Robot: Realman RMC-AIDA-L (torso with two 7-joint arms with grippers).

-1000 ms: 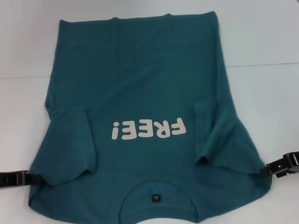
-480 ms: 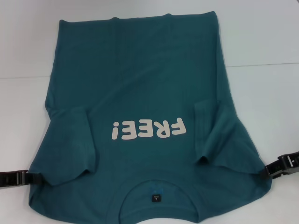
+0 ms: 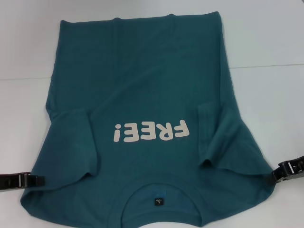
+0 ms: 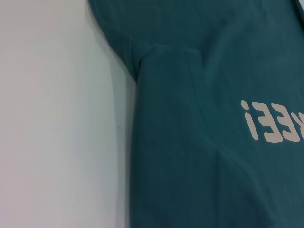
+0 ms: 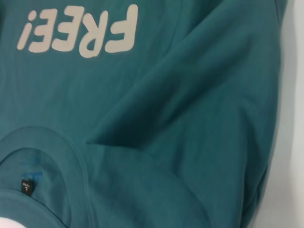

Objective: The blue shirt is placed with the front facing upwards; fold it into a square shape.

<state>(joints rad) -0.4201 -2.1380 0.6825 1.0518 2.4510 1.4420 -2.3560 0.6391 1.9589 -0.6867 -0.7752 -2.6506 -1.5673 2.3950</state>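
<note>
The blue shirt [image 3: 142, 85] lies flat on the white table with its front up. The off-white "FREE!" print [image 3: 151, 131] shows, and the collar with its dark label [image 3: 158, 201] is at the near edge. Both short sleeves are folded inward over the body. My left gripper [image 3: 37, 180] is low at the shirt's near left shoulder edge. At the near right shoulder edge is my right gripper [image 3: 280, 172]. The left wrist view shows the folded left sleeve [image 4: 171, 85] of the shirt [image 4: 199, 142]. The collar and right sleeve fold of the shirt [image 5: 166, 118] fill the right wrist view.
The white table [image 3: 266, 47] extends bare on both sides of the shirt and beyond its far hem. A thin seam [image 3: 266, 66] runs across the tabletop at mid-depth.
My right gripper has closed most of the way at the shirt's near right shoulder edge. The left gripper and the shirt have barely shifted.
</note>
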